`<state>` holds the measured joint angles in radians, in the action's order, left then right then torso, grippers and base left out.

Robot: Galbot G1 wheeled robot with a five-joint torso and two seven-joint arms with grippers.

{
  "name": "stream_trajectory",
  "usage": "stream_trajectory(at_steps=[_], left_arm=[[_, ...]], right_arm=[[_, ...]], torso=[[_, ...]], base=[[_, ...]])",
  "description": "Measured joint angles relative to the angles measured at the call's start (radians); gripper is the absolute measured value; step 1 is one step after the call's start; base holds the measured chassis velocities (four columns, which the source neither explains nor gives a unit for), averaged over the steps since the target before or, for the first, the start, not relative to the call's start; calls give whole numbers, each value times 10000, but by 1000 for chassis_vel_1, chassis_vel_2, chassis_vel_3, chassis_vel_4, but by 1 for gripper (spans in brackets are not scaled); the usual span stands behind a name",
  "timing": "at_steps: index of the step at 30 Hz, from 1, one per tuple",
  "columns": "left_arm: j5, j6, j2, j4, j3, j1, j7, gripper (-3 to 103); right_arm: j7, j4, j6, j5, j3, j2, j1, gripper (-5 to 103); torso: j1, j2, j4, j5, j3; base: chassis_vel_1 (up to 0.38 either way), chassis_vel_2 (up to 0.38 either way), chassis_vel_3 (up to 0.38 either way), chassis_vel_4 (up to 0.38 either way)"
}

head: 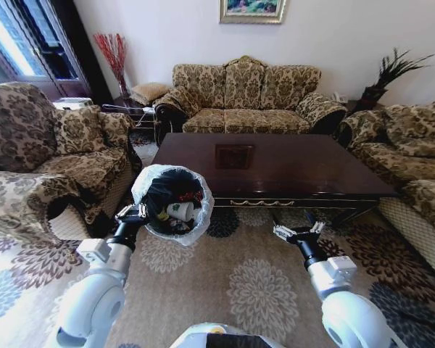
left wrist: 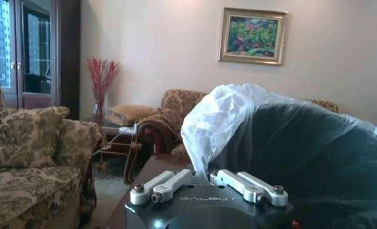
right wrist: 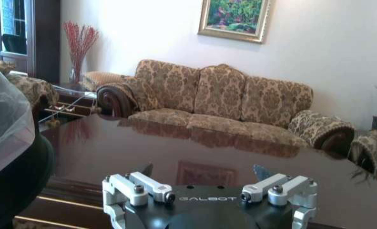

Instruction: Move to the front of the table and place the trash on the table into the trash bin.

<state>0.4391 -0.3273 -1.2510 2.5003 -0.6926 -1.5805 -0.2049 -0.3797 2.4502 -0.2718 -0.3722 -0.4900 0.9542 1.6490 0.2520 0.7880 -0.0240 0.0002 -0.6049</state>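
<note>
The table [head: 312,170] stands straight ahead with its glossy dark top bare; the right wrist view looks across that top [right wrist: 175,148]. The trash bin [head: 152,185], black with a white bag liner, is tilted at the table's front left corner. Inside it lies the trash: a white paper cup [head: 181,211] and a red wrapper [head: 191,196] among other scraps. My left gripper [head: 133,212] is shut on the bin's left rim, and the left wrist view shows the left gripper [left wrist: 207,177] pinching the trash bin's liner [left wrist: 290,138]. My right gripper [head: 297,232] hangs open before the table's front edge, and the right gripper [right wrist: 204,171] holds nothing.
A three-seat patterned sofa [head: 243,94] stands behind the table, an armchair [head: 65,156] close on the left and another sofa [head: 413,156] on the right. A side table with a vase of red twigs [head: 114,54] is at the back left. Flowered carpet [head: 239,283] lies underfoot.
</note>
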Motion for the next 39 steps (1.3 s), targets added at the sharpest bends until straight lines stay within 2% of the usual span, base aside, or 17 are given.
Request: stream_trajectory(at_steps=[39], left_arm=[[0,-14,0,-2,0,0,0,3]], right_arm=[[0,-1,0,-3,0,0,0,100]], torso=[[0,0,0,1,0]], base=[[0,0,0,0]])
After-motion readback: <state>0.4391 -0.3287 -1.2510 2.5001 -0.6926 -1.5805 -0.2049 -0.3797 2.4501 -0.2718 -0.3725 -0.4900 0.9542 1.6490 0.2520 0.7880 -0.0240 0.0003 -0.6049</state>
